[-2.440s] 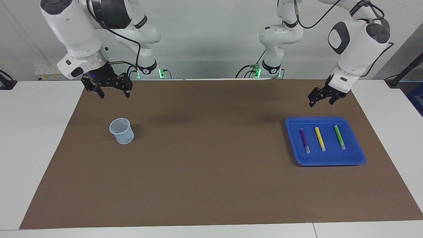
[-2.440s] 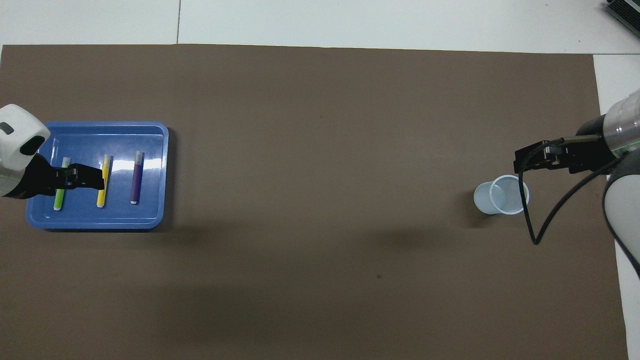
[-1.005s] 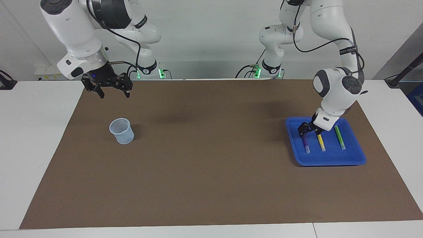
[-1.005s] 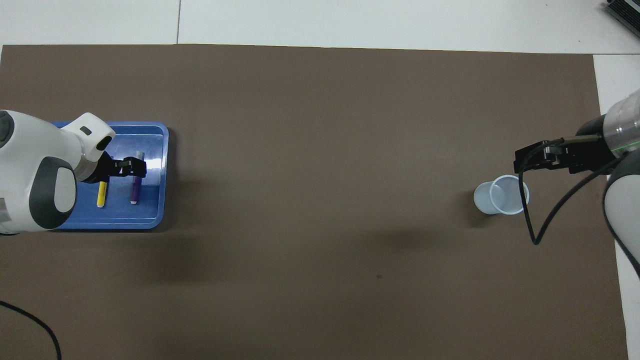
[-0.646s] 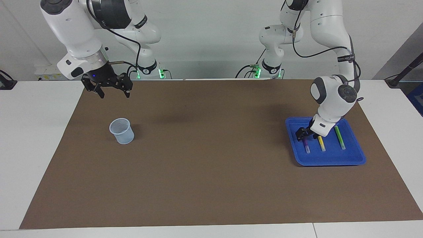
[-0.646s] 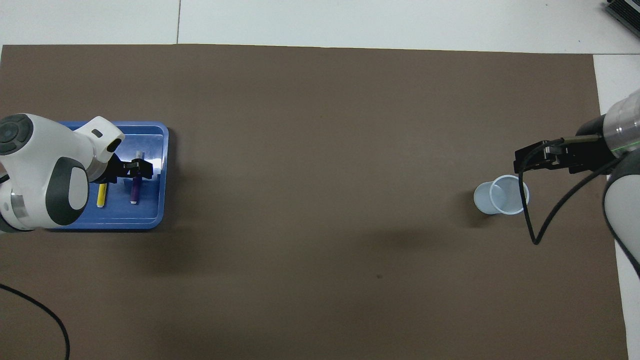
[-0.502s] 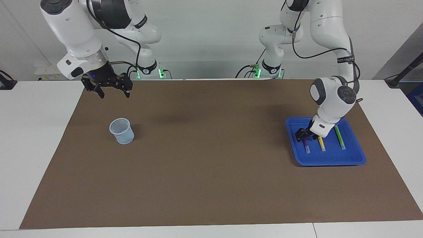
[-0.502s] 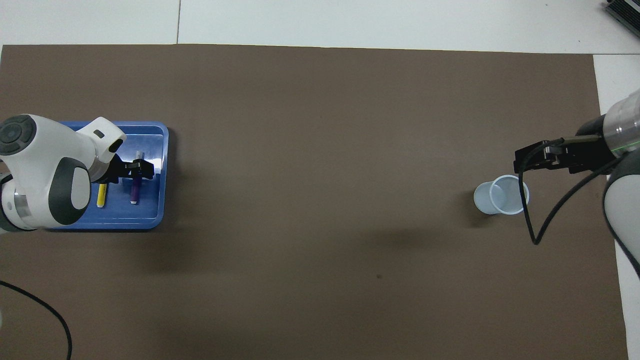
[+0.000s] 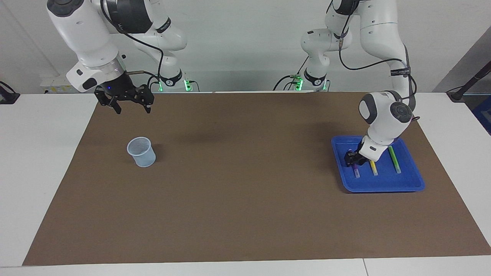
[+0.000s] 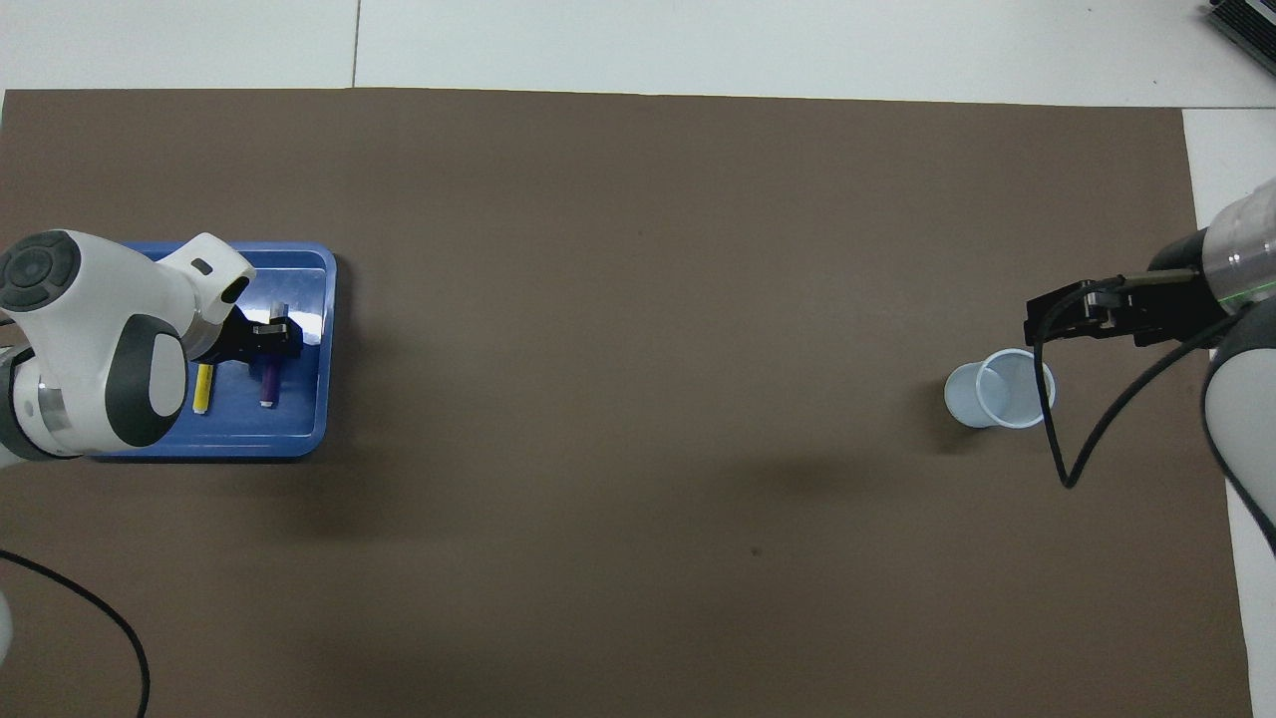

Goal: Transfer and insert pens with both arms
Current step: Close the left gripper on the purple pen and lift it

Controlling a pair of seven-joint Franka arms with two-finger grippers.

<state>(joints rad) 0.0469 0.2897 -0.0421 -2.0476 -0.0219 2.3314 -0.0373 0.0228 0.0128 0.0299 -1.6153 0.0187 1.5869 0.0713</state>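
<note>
Pens are all lying in the blue tray [image 9: 410, 184]; none is in the cup [image 9: 142, 152]. My left gripper [image 9: 352, 159] is down on the purple pen [image 9: 356, 171], grip uncertain. My right gripper [image 9: 128, 102] is waiting open above the table near the cup.

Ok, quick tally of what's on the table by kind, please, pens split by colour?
Purple pen: 1
Yellow pen: 1
Green pen: 1
Blue tray: 1
Pale cup: 1
Total: 5
</note>
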